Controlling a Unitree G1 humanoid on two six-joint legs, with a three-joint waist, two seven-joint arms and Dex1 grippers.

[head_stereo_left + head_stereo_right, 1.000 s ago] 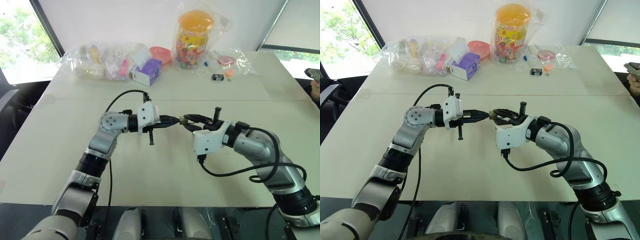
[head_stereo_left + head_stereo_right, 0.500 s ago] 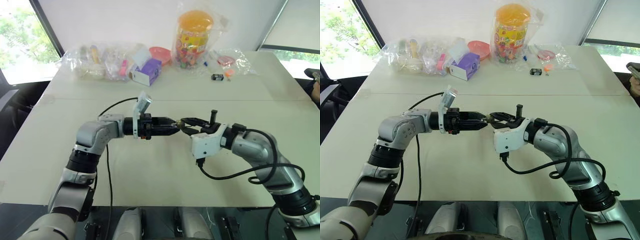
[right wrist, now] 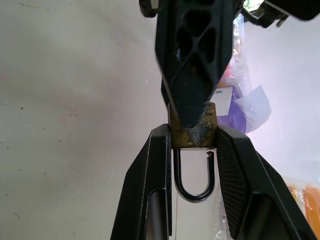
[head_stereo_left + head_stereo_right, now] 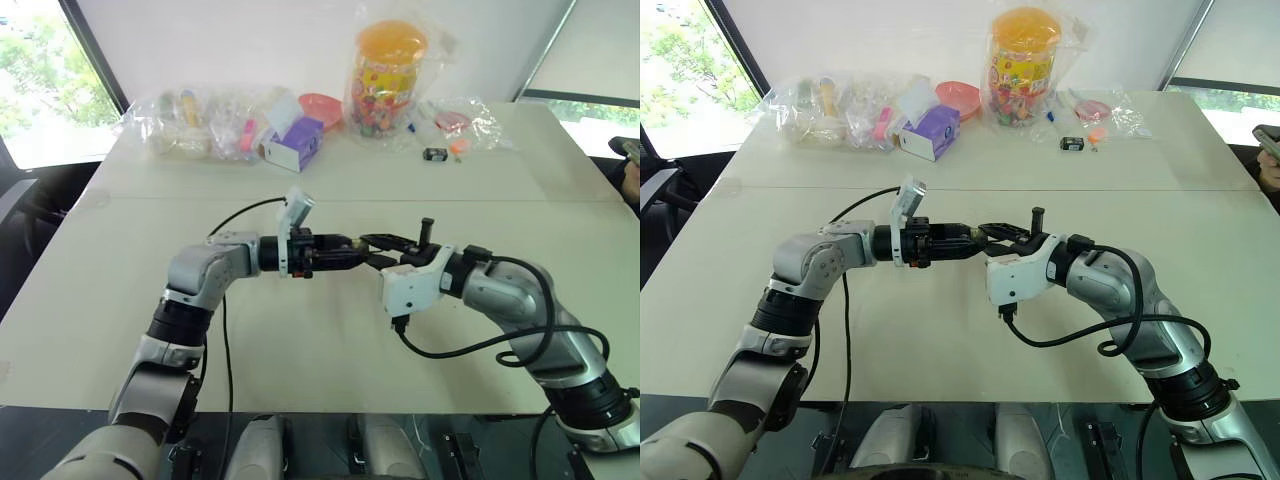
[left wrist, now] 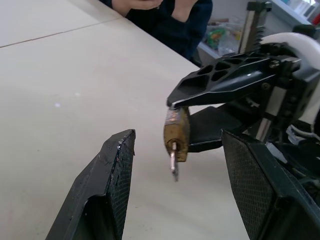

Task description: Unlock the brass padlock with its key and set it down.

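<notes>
Shackle sprung, key (image 5: 173, 159) in padlock (image 5: 176, 134) pinched by right end effector (image 3: 192, 142); left end effector (image 5: 177, 165) spread; set-down on counter (image 4: 300, 340) outstanding.

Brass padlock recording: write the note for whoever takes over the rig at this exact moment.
Right gripper: shut on the brass padlock, held above the table.
Left gripper: open, fingers either side of the padlock, touching nothing.
Key: in the lock's keyhole, sticking out towards the left gripper.
Done: key inserted; in the right wrist view one end of the shackle looks free of the body, so it seems unlocked.
Left: confirm the shackle is released, then set the padlock down on the table.
</notes>
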